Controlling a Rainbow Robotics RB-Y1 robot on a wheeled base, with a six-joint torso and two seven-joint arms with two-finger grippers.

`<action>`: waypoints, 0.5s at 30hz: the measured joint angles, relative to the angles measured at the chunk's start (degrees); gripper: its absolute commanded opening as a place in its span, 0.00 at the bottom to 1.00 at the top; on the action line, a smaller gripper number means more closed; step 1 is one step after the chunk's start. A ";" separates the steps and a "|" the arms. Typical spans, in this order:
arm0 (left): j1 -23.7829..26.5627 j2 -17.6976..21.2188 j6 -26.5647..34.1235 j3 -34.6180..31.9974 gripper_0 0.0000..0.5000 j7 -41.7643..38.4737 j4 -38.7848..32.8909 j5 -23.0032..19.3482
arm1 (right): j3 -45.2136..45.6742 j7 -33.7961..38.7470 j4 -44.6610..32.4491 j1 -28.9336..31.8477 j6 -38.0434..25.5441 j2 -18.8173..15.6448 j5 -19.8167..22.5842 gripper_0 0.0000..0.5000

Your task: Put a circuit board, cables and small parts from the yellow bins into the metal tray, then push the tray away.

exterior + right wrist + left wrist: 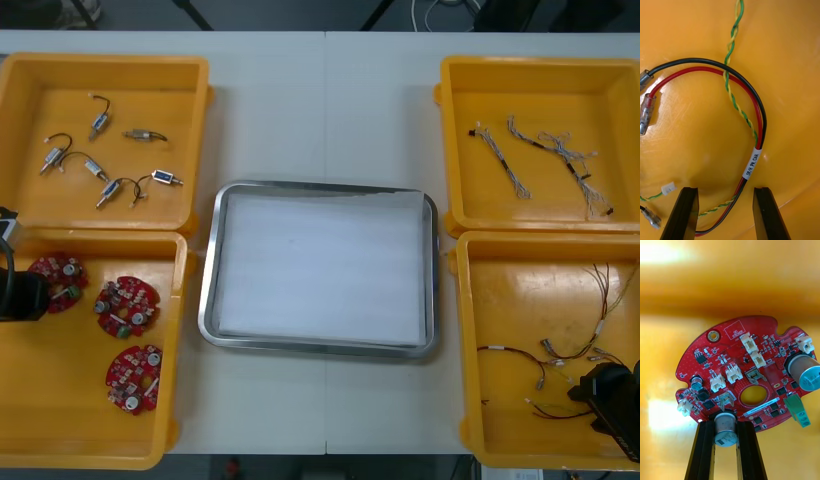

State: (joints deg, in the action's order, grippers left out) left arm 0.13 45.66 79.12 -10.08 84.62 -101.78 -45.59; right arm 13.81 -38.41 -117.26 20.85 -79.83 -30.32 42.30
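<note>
My left gripper [25,297] is in the near-left yellow bin [60,410], at its left side. In the left wrist view it [726,424] is shut on the silver can at the edge of a round red circuit board [745,371]. My right gripper [602,392] is low in the near-right yellow bin [500,310]. It [725,190] stands open, with a red and black cable [760,112] bearing a white label passing between its fingers. A twisted green and yellow cable [730,56] crosses over that cable. The metal tray [205,290], white inside, lies in the middle.
Two more red boards [127,305] [133,377] lie beside the held one. The far-left bin [150,95] holds several small metal parts [100,122]. The far-right bin [610,100] holds thin cables [550,150]. More cables [570,345] lie in the near-right bin.
</note>
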 measured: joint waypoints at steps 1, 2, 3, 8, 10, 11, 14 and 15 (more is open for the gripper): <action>0.00 0.00 1.31 -0.35 0.00 0.00 -0.29 -0.03 | 0.00 0.00 0.00 0.01 0.03 0.00 0.00 0.48; 0.00 0.00 3.13 -0.89 0.00 0.00 -0.79 -0.09 | 0.00 0.00 0.00 0.02 0.06 0.00 -0.01 0.35; 0.00 0.00 4.83 -1.61 0.00 0.00 -1.41 -0.16 | 0.00 0.00 0.00 0.03 0.08 0.00 -0.02 0.16; 0.00 0.00 12.45 -6.41 0.00 0.00 -6.44 -0.66 | 0.00 0.00 0.05 0.10 0.37 0.00 -0.01 0.00; 0.00 0.00 15.17 -8.26 0.00 0.00 -8.68 -0.93 | 0.00 0.00 0.25 0.16 0.78 0.00 0.31 0.00; 0.00 0.00 16.72 -9.14 0.00 0.00 -9.90 -1.08 | 0.02 0.00 0.34 0.18 0.98 -0.01 0.59 0.00; 0.00 0.00 20.61 -11.19 0.00 0.00 -13.75 -1.55 | 0.15 0.00 0.47 0.19 1.00 -0.04 0.95 0.00; 0.00 0.01 21.66 -11.63 0.00 0.00 -15.02 -1.67 | 0.20 0.00 0.49 0.19 1.00 -0.04 1.00 0.00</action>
State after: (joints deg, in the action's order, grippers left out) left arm 0.13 45.66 100.78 -21.72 84.62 -116.81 -47.25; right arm 14.01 -38.41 -116.78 21.04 -78.83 -30.36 43.30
